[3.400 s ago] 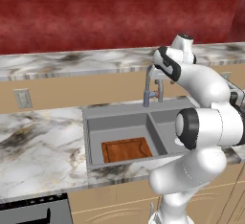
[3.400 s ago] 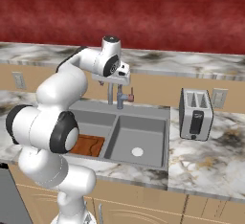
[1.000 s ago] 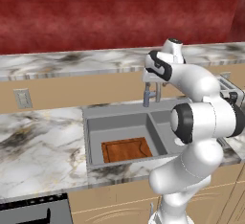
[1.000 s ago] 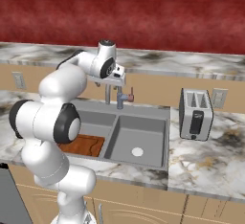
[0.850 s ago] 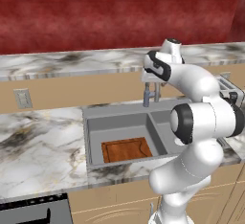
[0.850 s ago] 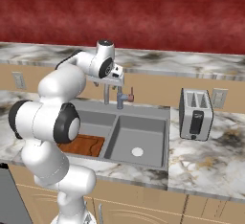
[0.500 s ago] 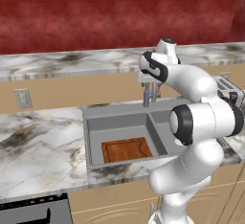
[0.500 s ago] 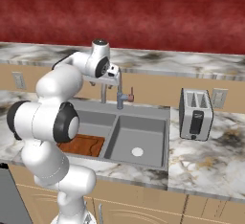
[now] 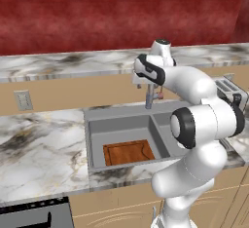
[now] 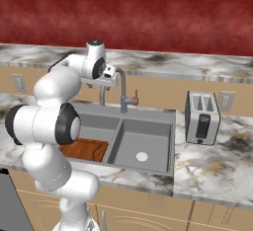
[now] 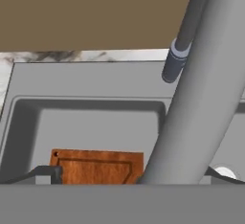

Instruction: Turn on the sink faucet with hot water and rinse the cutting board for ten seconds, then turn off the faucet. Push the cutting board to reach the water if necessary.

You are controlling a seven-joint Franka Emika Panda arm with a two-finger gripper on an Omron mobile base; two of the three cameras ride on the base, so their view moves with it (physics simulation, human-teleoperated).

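Observation:
The grey gooseneck sink faucet (image 10: 122,91) stands behind the sink (image 10: 148,114), its reddish-tipped lever (image 10: 135,99) on the right. No water is running. My gripper (image 10: 109,81) is at the top of the arch, open, with the spout (image 11: 201,98) between its fingertips (image 11: 47,173). The spout's end (image 11: 174,61) points over the left basin. The reddish-brown cutting board (image 9: 129,152) lies flat at the front of the left basin, also seen from the right (image 10: 84,149) and from the hand (image 11: 98,167). From the left, the gripper (image 9: 141,80) hangs beside the faucet (image 9: 150,98).
A silver toaster (image 10: 201,118) stands on the marble counter right of the sink. The right basin has a round pale drain (image 10: 142,156). A wall socket (image 9: 22,100) sits on the tan backsplash at left. A dark stove corner (image 9: 34,215) is at the lower left.
My hand has swung to the left along the top of the faucet, and the spout has turned with it toward the left basin. The cutting board has not moved.

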